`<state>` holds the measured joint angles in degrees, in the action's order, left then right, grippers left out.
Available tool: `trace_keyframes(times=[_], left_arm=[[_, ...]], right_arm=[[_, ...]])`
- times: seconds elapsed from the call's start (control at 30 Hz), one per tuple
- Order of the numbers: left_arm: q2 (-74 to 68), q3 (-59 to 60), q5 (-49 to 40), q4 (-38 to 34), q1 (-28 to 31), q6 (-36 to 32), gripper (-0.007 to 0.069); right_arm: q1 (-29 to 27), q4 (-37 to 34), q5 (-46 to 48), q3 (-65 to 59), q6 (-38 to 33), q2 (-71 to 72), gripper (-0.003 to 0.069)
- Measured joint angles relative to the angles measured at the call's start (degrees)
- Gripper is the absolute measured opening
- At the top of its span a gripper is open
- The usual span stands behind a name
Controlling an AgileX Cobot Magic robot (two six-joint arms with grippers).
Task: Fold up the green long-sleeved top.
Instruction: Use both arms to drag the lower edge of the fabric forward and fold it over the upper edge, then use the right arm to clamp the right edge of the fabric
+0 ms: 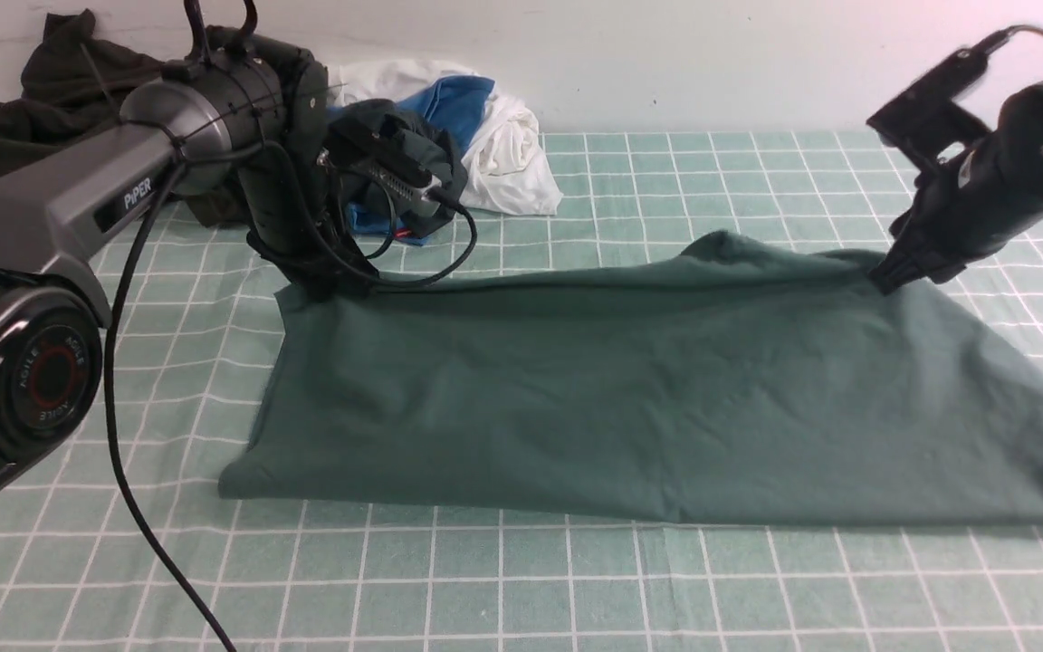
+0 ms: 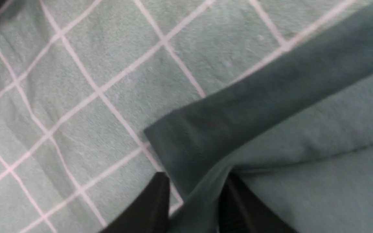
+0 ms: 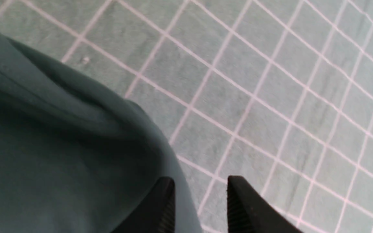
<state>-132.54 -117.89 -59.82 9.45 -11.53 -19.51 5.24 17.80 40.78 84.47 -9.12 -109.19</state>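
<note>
Now | green long-sleeved top [image 1: 666, 398]: one, far edge raised | left fingers [image 2: 154, 210]: two, spread | right fingers [image 3: 244, 207]: two, spread

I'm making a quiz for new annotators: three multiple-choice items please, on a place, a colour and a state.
1. Where is the white and blue clothes pile relative to the green long-sleeved top? A) on it B) beyond it, by the wall C) nearer the robot
2. What colour are the tablecloth's grid lines? A) black B) white C) red
3. How do the right gripper's jaws stand? A) apart B) shut on the top C) shut, empty
Answers: B, it sits at the table's far edge; B, white lines cross pale green; A, the right wrist view shows a gap between them.
</note>
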Motion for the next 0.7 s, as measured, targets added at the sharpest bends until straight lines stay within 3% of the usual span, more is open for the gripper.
trace_keyframes(times=[0.13, 0.33, 0.47, 0.53, 0.6, 0.7], left_arm=[[0.74, -3.22, -1.15, 0.51, 1.39, 3.64, 0.0420], [4.39, -7.45, -8.31, -0.19, 1.88, 7.58, 0.0452], [7.53, -6.17, -10.68, -7.09, 1.23, 5.71, 0.0311], [7.84, -4.94, -10.74, -9.45, 0.88, 4.43, 0.0248], [7.84, -1.00, -10.69, -12.64, 0.16, 2.32, 0.0106], [7.84, 5.95, -10.69, -14.74, -0.70, 0.57, 0.0017]], right_arm=[[-3.44, 0.41, 6.43, 0.10, 8.55, 2.38, 0.0356], [-9.33, -5.84, 14.65, 0.17, 9.12, 4.33, 0.0387], [-13.75, -13.32, 19.23, -0.06, 5.66, 4.41, 0.0389], [-14.74, -14.25, 19.58, -0.57, 5.28, 4.53, 0.0389], [-15.98, -14.85, 19.62, -2.96, 5.14, 4.87, 0.0389], [-17.65, -14.72, 18.35, -7.79, 5.67, 5.14, 0.0389]])
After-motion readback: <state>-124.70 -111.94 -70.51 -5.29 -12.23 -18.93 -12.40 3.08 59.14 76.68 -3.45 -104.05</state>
